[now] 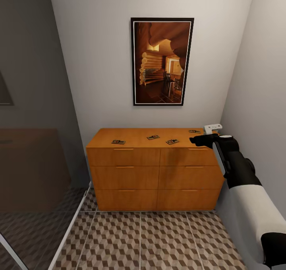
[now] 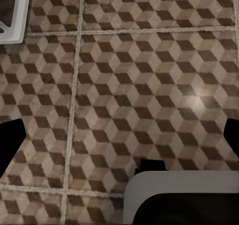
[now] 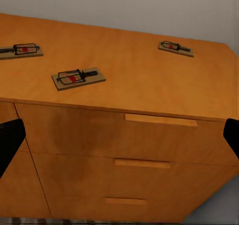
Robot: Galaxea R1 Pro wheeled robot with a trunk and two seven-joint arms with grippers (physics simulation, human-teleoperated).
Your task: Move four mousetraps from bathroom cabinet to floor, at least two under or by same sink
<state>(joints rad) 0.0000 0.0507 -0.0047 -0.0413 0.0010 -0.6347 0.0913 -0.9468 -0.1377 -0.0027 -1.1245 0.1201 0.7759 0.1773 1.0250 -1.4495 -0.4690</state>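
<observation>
1. Four mousetraps lie flat and well apart on top of the cabinet (image 1: 155, 170), a low orange-brown chest with drawer fronts and slim bar handles, standing against the far wall at 12 o'clock in the head view.
2. Across the top in that view, the left mousetrap (image 1: 118, 142) sits toward 9 o'clock, the second mousetrap (image 1: 153, 137) near the centre, the third mousetrap (image 1: 172, 141) just past it toward the front edge, and the far-right mousetrap (image 1: 194, 131) toward 3 o'clock near the back.
3. Each trap is a small tan board with dark wire; the right wrist view shows a red mark on three of them.
4. The right gripper (image 1: 194, 140) reaches in from 4 o'clock in the head view and hovers at the cabinet's right end, close to the far-right mousetrap and holding nothing.
5. In the right wrist view its dark fingertips (image 3: 10, 143) sit at opposite edges of the picture, so the fingers are spread wide.
6. The left wrist view looks down on the bathroom floor (image 2: 124, 85), with brown, beige and cream cube-pattern tiles and pale grout lines.
7. The left gripper's fingertips (image 2: 9, 145) also sit at opposite edges, spread wide and empty.
8. A framed picture (image 1: 162, 61) of a log interior hangs on the wall above the cabinet.
9. A glass panel (image 1: 35, 142) stands at 9 o'clock in the head view.
</observation>
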